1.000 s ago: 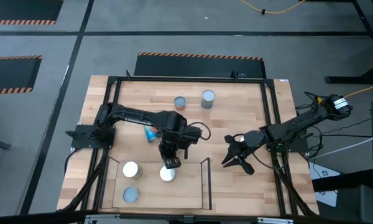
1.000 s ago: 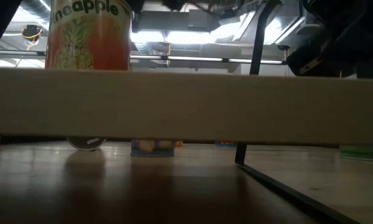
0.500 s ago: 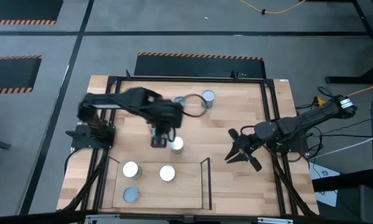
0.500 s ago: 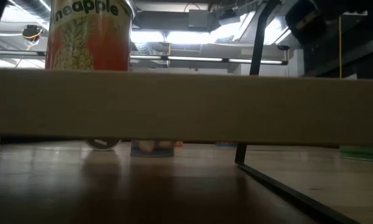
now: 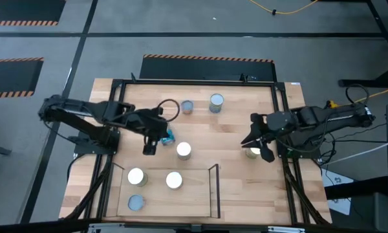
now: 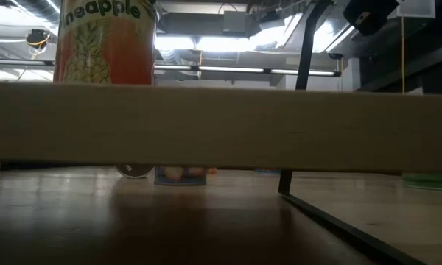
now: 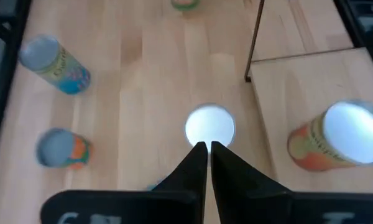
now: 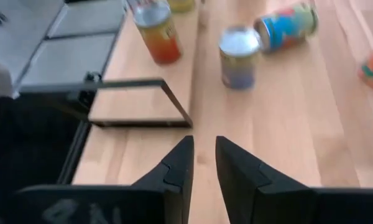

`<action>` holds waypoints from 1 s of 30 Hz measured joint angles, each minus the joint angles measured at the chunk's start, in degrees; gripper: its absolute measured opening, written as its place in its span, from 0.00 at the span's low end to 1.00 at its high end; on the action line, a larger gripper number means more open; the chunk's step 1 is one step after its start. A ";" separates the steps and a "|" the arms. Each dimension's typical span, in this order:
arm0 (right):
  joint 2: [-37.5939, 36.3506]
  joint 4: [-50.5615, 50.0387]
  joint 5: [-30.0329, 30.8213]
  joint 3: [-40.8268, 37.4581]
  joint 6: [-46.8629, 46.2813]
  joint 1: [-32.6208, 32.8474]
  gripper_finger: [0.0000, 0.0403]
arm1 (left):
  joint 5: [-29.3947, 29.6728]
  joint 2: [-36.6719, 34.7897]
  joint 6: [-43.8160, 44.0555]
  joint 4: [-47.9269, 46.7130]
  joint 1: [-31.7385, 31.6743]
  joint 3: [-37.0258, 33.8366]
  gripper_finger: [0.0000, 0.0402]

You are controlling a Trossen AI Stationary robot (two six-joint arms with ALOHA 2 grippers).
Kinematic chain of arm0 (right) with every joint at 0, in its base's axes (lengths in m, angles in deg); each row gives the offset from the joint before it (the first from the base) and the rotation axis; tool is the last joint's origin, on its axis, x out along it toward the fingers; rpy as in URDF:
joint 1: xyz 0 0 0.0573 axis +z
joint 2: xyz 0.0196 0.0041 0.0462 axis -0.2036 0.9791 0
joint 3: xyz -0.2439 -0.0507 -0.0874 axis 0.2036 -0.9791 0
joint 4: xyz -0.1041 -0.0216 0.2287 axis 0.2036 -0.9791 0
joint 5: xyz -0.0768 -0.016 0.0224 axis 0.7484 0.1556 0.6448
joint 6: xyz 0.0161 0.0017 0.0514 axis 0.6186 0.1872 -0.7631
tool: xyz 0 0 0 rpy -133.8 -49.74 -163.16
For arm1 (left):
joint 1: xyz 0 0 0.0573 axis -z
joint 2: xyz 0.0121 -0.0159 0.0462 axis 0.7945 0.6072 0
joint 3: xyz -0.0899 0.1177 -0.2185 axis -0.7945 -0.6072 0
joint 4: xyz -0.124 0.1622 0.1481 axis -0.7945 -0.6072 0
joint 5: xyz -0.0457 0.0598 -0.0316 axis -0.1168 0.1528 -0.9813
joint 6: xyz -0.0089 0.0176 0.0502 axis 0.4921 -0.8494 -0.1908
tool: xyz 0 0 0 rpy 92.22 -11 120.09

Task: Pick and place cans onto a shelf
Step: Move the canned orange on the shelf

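Over the tabletop's (image 5: 246, 113) left half, the left claw (image 5: 149, 147) hangs pinched shut and empty, a white-topped can (image 5: 183, 151) upright just beside it. Three cans (image 5: 136, 177) stand on the shelf (image 5: 200, 194). Two more (image 5: 216, 102) stand farther back. At the right edge, the right claw (image 5: 257, 144) is narrowly parted, seemingly over another can (image 5: 252, 152).

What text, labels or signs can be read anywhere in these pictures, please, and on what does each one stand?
"neapple", the visible end of a longer word: on the orange can with pineapple art, standing on the shelf, low view.
Labels on the other cans, such as the tipped blue can: too blurred to read.
Nothing else is legible.
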 joint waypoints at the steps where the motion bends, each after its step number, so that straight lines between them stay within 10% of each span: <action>1: -0.17 -2.21 -0.01 0.45 -0.01 -0.47 0.18 | -0.02 -1.35 0.37 3.81 0.00 -3.67 0.03; 11: -0.54 -18.64 0.10 -2.48 -2.34 -5.64 0.18 | -0.09 -5.93 1.58 27.73 -0.10 -24.13 0.03; 30: -0.51 -19.79 2.28 -10.50 -2.64 -16.88 0.18 | -0.08 -5.46 1.42 32.70 -0.63 -25.21 0.03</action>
